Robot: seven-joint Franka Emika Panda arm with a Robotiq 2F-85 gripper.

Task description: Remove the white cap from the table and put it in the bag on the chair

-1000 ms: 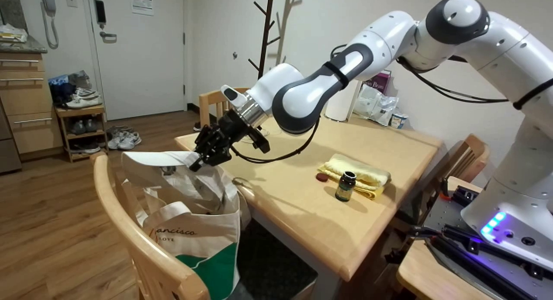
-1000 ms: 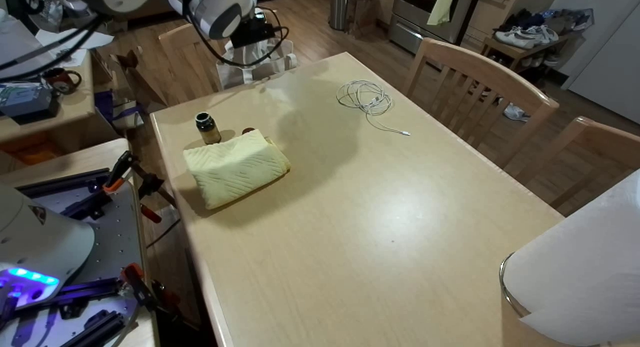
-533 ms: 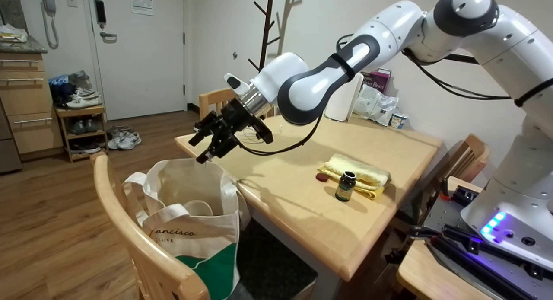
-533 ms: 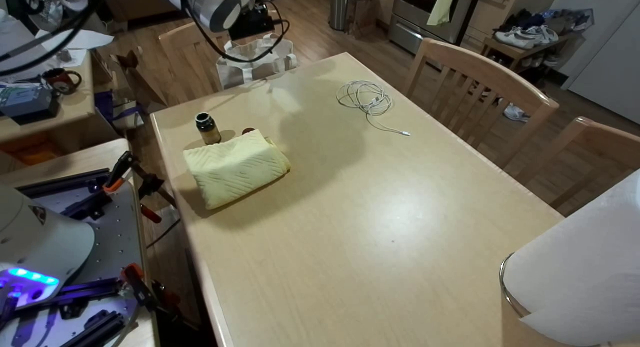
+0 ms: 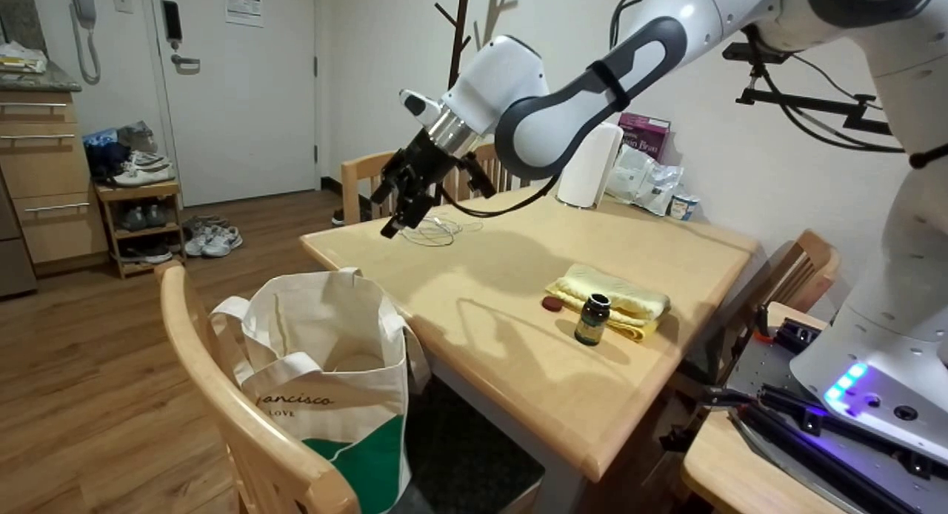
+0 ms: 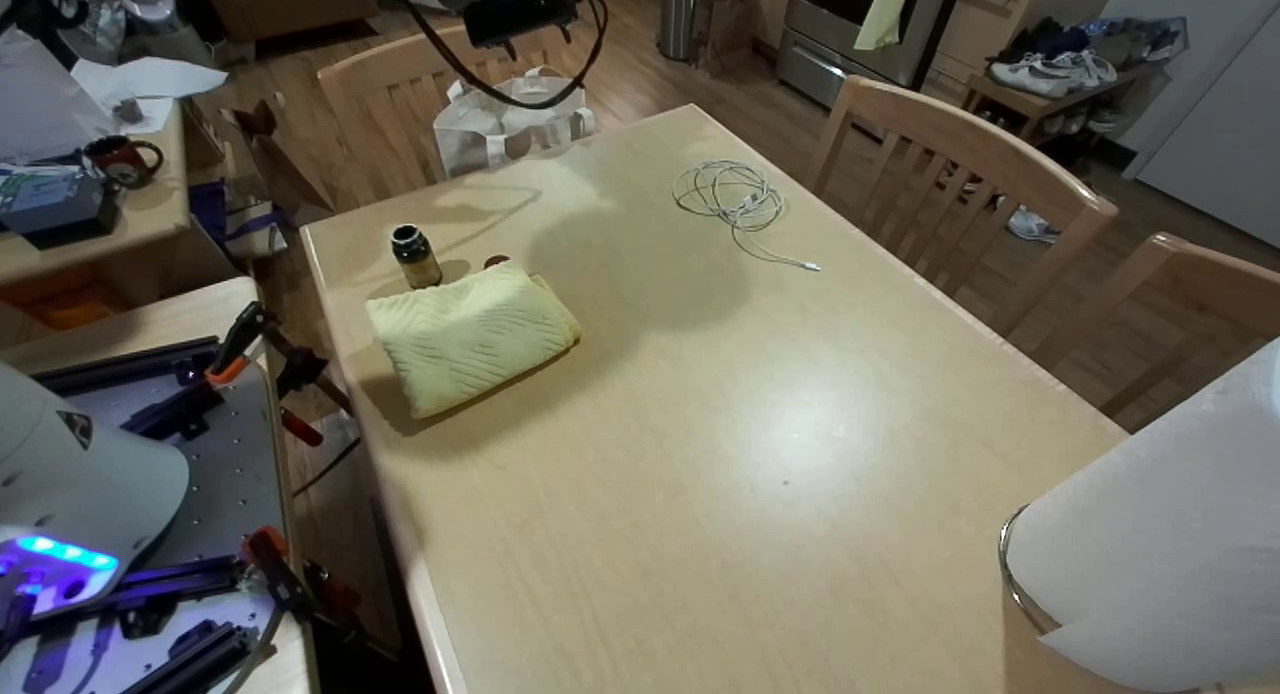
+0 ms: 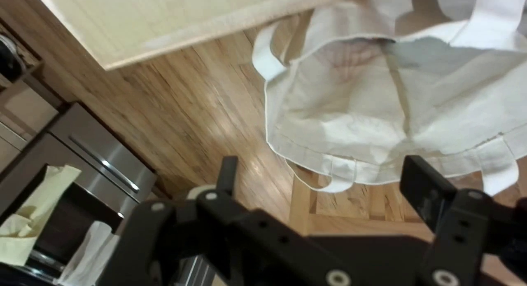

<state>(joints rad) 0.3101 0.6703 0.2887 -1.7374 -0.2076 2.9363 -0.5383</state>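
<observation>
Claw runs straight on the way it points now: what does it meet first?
Most likely the bag, near its open rim, which shows ahead of the claw in the wrist view. Depth is unclear, so it might pass partly beside the bag toward the floor.

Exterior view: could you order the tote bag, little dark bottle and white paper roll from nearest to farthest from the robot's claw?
1. Tote bag: on the chair, below the claw.
2. Dark bottle: on the table, beside the yellow cloth.
3. Paper roll: at the table's opposite end.
</observation>
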